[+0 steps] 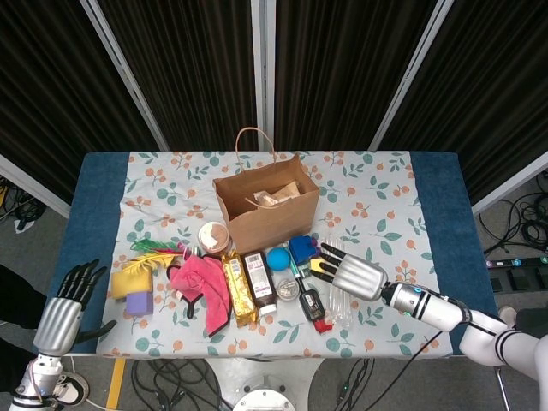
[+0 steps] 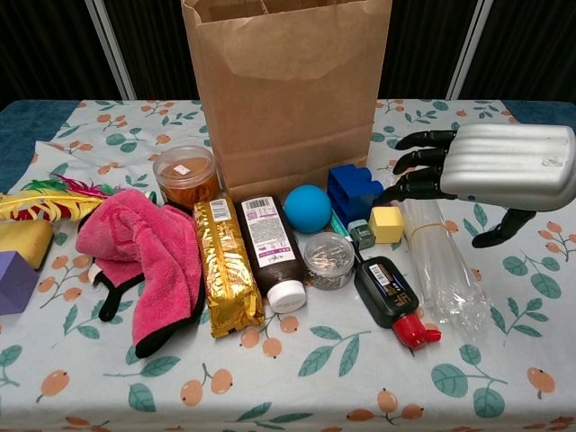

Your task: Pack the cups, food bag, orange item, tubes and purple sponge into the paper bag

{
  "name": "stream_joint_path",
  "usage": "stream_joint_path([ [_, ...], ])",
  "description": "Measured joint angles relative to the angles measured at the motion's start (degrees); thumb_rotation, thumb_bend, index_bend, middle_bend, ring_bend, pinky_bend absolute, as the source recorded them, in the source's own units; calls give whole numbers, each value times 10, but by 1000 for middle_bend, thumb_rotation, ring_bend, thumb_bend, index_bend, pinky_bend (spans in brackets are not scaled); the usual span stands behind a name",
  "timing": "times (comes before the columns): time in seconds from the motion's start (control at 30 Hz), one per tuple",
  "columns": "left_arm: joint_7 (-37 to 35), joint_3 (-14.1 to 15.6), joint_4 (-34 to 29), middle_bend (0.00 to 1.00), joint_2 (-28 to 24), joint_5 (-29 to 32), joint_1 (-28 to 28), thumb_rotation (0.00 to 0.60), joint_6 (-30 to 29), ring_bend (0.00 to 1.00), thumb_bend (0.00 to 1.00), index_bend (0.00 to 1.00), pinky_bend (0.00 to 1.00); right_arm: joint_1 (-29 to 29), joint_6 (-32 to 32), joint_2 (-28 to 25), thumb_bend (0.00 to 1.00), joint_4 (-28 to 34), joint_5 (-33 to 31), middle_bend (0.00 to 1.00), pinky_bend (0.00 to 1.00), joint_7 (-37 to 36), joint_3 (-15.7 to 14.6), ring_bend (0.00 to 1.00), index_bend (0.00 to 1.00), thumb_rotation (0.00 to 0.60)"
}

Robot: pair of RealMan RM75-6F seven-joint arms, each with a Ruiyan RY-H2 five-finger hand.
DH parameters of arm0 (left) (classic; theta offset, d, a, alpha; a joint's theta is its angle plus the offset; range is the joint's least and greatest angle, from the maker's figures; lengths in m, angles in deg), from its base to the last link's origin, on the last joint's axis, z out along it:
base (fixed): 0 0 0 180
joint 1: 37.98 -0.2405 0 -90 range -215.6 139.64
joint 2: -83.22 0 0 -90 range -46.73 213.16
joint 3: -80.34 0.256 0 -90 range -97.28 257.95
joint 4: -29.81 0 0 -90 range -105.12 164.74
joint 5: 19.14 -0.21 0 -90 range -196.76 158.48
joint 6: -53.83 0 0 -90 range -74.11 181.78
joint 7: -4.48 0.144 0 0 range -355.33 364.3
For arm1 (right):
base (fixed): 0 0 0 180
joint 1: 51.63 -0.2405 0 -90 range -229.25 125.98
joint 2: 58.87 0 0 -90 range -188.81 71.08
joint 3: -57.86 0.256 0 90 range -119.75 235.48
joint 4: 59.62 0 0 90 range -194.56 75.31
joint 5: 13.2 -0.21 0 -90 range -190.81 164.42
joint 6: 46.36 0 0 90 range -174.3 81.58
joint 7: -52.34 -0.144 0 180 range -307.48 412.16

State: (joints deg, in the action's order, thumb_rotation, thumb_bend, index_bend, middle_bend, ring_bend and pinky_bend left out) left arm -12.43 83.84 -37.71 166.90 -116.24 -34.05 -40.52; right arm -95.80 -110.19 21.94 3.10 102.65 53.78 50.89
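While right hand (image 2: 490, 171) hovers open, empty | tubes (image 2: 441, 261) partly hidden | left hand (image 1: 64, 312) open

Dark ribbed wall panels (image 1: 188, 60) with pale metal struts stand behind a blue-edged table (image 1: 441, 184) on grey floor (image 1: 514, 214).

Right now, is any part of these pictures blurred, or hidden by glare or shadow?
Head view: sharp and evenly lit, with soft shadows; the curtains behind are dark. Chest view: also sharp; a mild shine on the right hand and the clear tubes hides nothing.
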Motion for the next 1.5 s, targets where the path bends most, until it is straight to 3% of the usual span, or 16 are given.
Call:
stream_joint_path([
  [0.93,-6,-4,2,67,0,11,0,600,7,27,0,88,69,-1,-10,59,25,-81,-19,296,129,-41,-48,183,205,600],
  [1.3,-7,-5,3,66,1,14,-1,600,9,27,0,87,69,5,-34,93,153,-117,-29,461,294,-43,-45,348,442,600],
  [1.5,-7,-5,2,66,1,14,-1,600,8,27,0,87,69,9,-59,95,176,-122,-29,486,326,-46,-46,378,486,600],
])
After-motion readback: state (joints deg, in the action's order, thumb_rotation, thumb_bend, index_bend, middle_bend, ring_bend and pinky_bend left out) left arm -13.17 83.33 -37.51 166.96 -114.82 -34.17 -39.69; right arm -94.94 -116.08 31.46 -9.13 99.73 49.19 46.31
